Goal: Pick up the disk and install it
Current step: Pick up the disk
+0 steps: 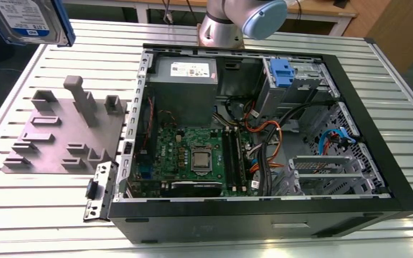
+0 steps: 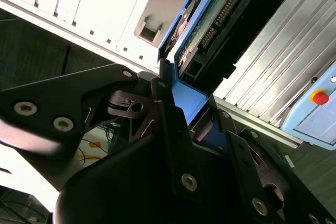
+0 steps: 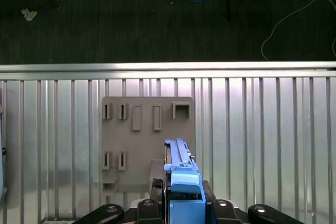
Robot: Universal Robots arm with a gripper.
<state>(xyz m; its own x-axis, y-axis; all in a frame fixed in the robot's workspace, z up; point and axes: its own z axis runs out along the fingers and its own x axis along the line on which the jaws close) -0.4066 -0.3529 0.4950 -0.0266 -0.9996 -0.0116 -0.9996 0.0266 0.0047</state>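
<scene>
Pinching the disk edge-on in my claw, I hold it above the grey fixture on the desk.

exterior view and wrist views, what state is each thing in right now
gripper, shut on the disk
disk, held up off the table
fixture, flat on the table
case, on its side, panel off, inside exposed
</scene>
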